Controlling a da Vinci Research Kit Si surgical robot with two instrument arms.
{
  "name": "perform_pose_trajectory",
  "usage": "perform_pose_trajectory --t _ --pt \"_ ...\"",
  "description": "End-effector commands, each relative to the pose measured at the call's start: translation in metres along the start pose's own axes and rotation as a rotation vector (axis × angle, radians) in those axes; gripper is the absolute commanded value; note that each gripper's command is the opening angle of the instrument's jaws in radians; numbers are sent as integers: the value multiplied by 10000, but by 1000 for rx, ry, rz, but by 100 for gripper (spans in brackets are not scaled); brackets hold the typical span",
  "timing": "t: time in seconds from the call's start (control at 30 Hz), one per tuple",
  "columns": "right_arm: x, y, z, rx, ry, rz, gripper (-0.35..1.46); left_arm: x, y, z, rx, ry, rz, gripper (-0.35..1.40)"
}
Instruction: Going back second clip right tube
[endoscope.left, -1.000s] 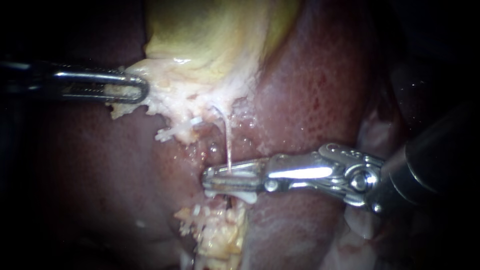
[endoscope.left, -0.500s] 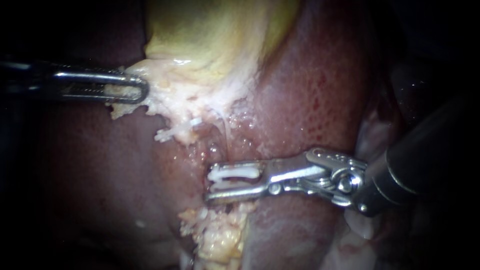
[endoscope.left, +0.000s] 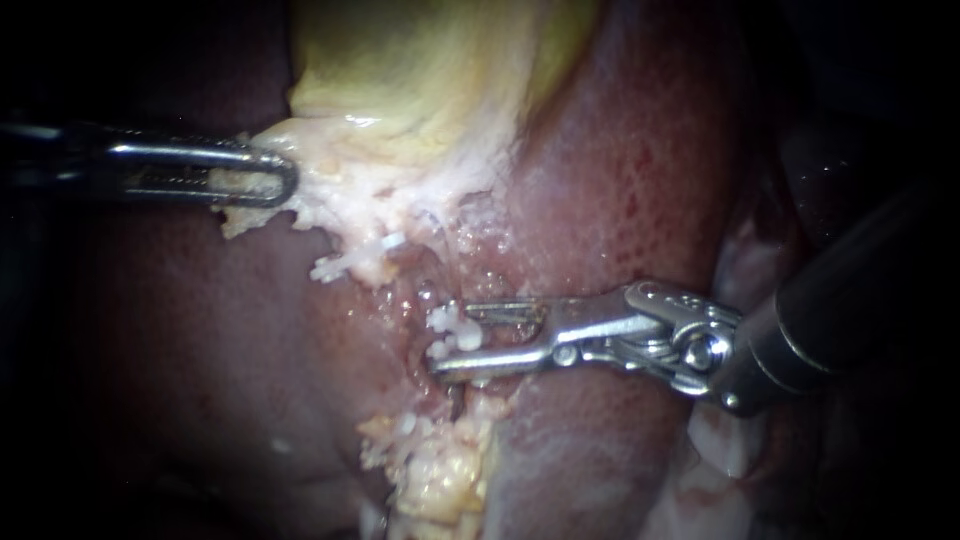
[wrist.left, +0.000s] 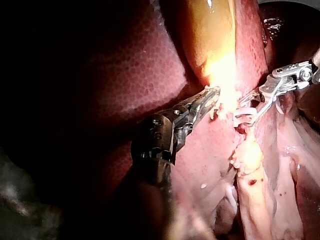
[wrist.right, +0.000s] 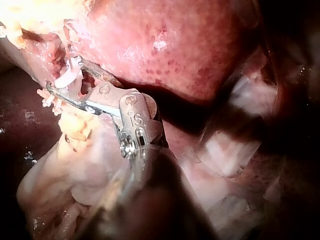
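Clip (endoscope.left: 445, 322): seated on tube (endoscope.left: 446, 262), between open jaws of our right instrument (endoscope.left: 455, 342). Left instrument (endoscope.left: 270, 182): jaws clamped on gallbladder (endoscope.left: 430, 90) fringe. Risk we judge: a jaw snagging clip on withdrawal could tear tube.

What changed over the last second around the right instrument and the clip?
Right instrument drew back slightly toward the right and its jaws opened. The white clip, earlier clamped between them, now sits in the gap at their tips, apparently released. Left instrument unchanged, shut on pale tissue at the gallbladder edge; liver unmoved.
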Motion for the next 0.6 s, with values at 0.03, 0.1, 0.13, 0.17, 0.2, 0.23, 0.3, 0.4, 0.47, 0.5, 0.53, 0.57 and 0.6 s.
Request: perform_pose_trajectory --t 0.03,0.1,0.13,0.17,0.2,0.23,0.3,0.4,0.47,0.5,0.53,0.57,0.6 --pt "-1 0 -3 1 -2 -43 49 0 0 0 1 0 0 -35" --pt "-1 -3 -11 9 -5 -114 49 -1 0 -1 1 0 0 -35" --pt "-2 -4 -15 14 -4 -155 50 -1 0 -1 0 0 1 -35" --pt "-2 -5 -20 14 -3 -190 50 -1 0 -1 0 0 1 -35" --pt "-2 -6 -24 14 -3 -213 50 -1 0 -1 0 0 1 -35" --pt "-2 -7 -28 10 -1 -225 50 -1 0 -1 0 0 1 -35" --pt "0 -8 -37 4 -1 -265 50 -1 0 -1 0 0 1 -35" --pt "3 -9 -49 1 -5 -321 50 -1 0 -2 0 0 1 -35" --pt "6 -10 -56 0 -5 -359 50 -1 0 -2 0 0 1 -35" --pt "8 -11 -61 1 -5 -392 50 -1 0 -2 0 0 1 -35" --pt "10 -12 -64 2 -8 -414 50 -1 0 -2 0 0 1 -35" --pt "13 -13 -69 3 -11 -442 50 -1 -1 -2 0 0 1 -35" --pt "16 -15 -74 1 -25 -476 50 -1 -1 -2 0 0 1 -35"
